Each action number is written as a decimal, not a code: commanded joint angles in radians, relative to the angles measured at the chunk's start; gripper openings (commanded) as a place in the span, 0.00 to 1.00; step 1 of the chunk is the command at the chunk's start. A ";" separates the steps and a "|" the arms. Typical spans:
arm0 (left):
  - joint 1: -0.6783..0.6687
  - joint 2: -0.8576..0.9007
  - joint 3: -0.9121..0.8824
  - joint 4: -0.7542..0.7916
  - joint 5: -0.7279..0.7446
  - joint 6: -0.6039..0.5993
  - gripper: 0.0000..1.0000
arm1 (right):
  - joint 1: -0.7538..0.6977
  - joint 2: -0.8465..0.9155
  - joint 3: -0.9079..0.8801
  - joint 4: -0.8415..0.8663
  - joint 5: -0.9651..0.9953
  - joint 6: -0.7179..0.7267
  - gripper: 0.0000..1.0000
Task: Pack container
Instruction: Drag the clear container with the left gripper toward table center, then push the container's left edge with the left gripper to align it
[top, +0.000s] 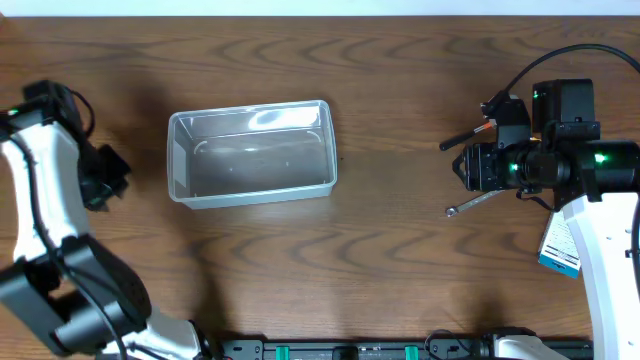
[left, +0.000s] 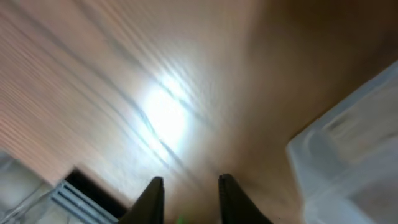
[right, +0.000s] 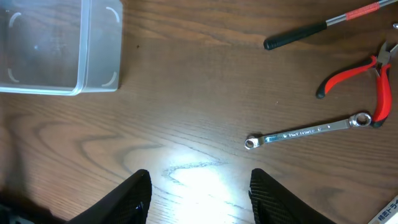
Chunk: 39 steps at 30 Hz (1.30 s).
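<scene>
The clear plastic container (top: 252, 153) sits empty on the wooden table, left of centre; it also shows in the right wrist view (right: 59, 46) and, blurred, in the left wrist view (left: 354, 162). A silver wrench (right: 309, 132), red-handled pliers (right: 367, 71) and a black-handled tool with a red band (right: 317, 26) lie on the table at the right. In the overhead view the wrench (top: 475, 202) and the black handle (top: 462, 138) poke out from under my right arm. My right gripper (right: 200, 180) is open and empty above bare table, left of the wrench. My left gripper (left: 189, 186) is nearly closed and empty, left of the container.
A small white-and-blue box (top: 560, 245) lies at the right edge beside my right arm. A dark rail (top: 400, 350) runs along the table's front edge. The table's edge and a grey grille (left: 68, 199) show at the lower left of the left wrist view.
</scene>
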 joint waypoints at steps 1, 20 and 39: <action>-0.037 0.051 -0.058 0.002 0.070 0.000 0.20 | -0.005 -0.006 0.019 0.000 0.004 -0.021 0.54; -0.388 0.063 -0.123 0.174 0.087 0.011 0.20 | -0.005 -0.006 0.019 -0.001 0.004 -0.035 0.55; -0.513 0.063 -0.123 0.489 0.110 0.010 0.20 | -0.005 -0.006 0.019 -0.001 0.008 -0.035 0.55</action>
